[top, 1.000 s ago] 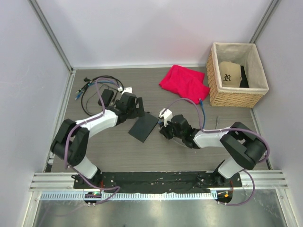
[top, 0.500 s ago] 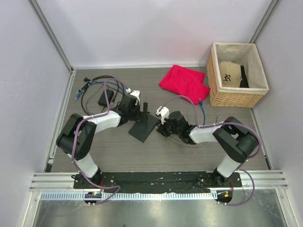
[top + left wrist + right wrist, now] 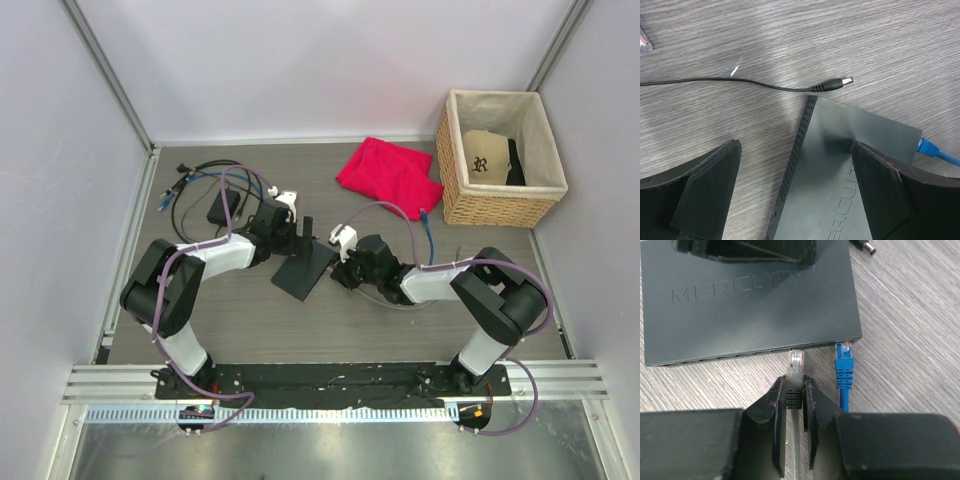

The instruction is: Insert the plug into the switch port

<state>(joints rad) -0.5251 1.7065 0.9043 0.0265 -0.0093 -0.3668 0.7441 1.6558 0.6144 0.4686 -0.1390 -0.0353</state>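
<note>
The switch [image 3: 303,268] lies flat on the table, a thin dark box with its port edge facing my right gripper [image 3: 795,382]. That gripper is shut on the plug [image 3: 796,365], a clear connector with a black boot on a grey cable. The clear tip meets the port edge [image 3: 765,351]; I cannot tell whether it is inside a port. A blue plug [image 3: 843,362] sits in the end port beside it. My left gripper [image 3: 795,147] stands open astride the switch's far corner [image 3: 840,170], one finger [image 3: 880,185] over its top, the other [image 3: 705,190] over the table.
A black barrel plug on a thin cord [image 3: 835,84] lies just beyond the switch's corner. A power brick with coiled cables [image 3: 222,205] sits at the back left. A red cloth [image 3: 390,175] and a wicker basket [image 3: 500,200] holding a cap are at the back right.
Over the last second my left gripper moved right onto the switch's far corner and my right gripper carried the plug up to the port edge. In the last half second little moved.
</note>
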